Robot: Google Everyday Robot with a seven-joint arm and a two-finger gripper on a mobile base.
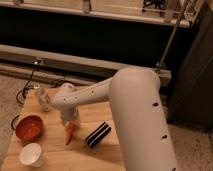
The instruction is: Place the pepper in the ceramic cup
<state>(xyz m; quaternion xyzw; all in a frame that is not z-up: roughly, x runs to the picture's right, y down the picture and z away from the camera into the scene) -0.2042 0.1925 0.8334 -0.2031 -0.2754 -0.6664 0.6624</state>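
Camera view is showing the white cup [31,155] sitting nearest, at the front left of the wooden surface [62,160]. Behind it a red bowl [30,128] is resting. The pepper [70,133] is lying to the bowl's right, well apart from the cup, its upper end meeting the end effector [69,120], which is hanging directly above; whether that is open or closed cannot be told. A black striped block [97,134] is lying just right of the pepper. A pale bottle [44,98] is standing farthest back, at the left.

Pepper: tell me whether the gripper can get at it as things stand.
Probably yes. The gripper hangs right over the upper end of the pepper, with nothing between them; the striped block and red bowl lie apart on either side.
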